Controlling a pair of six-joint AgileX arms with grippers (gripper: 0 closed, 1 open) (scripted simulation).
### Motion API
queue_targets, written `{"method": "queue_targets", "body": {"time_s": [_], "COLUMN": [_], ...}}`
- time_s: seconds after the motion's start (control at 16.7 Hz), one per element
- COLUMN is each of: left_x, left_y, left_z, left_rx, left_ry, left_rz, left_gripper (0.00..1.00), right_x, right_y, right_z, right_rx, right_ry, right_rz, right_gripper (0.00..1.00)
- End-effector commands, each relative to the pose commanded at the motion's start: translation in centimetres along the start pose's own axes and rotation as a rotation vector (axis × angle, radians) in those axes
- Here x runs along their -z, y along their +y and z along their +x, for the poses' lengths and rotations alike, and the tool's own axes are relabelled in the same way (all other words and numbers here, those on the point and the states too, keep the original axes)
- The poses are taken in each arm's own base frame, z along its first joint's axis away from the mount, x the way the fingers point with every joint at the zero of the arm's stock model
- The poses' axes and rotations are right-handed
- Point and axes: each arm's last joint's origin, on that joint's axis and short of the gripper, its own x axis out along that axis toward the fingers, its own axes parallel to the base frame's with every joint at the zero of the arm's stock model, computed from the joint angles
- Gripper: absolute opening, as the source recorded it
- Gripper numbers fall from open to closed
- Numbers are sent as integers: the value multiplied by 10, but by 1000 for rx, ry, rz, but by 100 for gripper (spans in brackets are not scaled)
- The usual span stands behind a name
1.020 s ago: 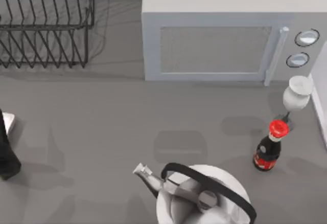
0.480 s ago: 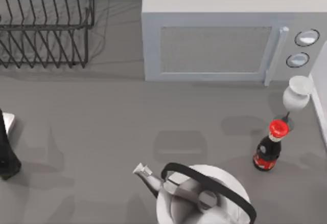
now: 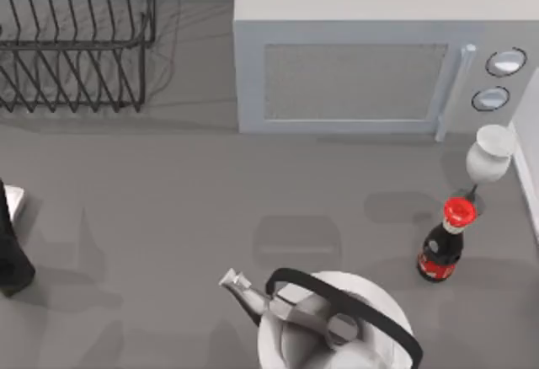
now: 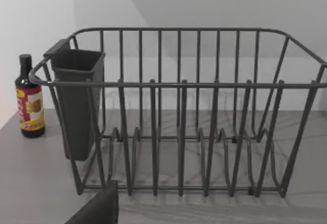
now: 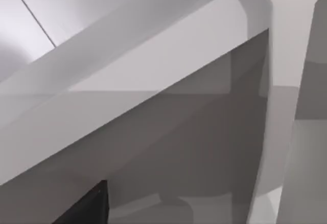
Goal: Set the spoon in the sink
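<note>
The spoon is out of view. My left arm (image 3: 10, 247) stands at the table's left edge in the top view. A dark corner of my left gripper (image 4: 97, 209) sits low in the left wrist view, facing a wire dish rack (image 4: 179, 111). In the right wrist view, a dark corner of my right gripper (image 5: 87, 207) lies close to pale slanted walls (image 5: 127, 81) around a grey recess. I cannot tell whether that is the sink. A pale raised edge (image 3: 529, 167) runs along the table's right side.
The dish rack (image 3: 76, 40) is at the back left, with a dark cutlery cup (image 4: 76, 101) and a sauce bottle (image 4: 29, 98) beside it. A microwave (image 3: 370, 57) stands at the back. A kettle (image 3: 337, 327), a red-capped bottle (image 3: 444, 243) and a wine glass (image 3: 491, 154) stand front and right.
</note>
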Motion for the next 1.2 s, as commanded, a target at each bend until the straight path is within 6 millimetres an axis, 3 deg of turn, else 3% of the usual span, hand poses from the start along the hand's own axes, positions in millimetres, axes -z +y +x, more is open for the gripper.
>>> {"method": "queue_targets", "body": {"time_s": [0.24, 1.02, 1.2], "left_x": [0, 0, 0], "left_y": [0, 0, 0], "left_z": [0, 0, 0], "left_rx": [0, 0, 0], "left_ry": [0, 0, 0], "left_rz": [0, 0, 0], "left_gripper": [100, 100, 100], "right_x": [0, 0, 0], "right_y": [0, 0, 0], "right_z": [1, 1, 1], "right_rx": [0, 0, 0], "right_ry": [0, 0, 0], "right_rz": [0, 0, 0], "right_gripper": [100, 2, 0]}}
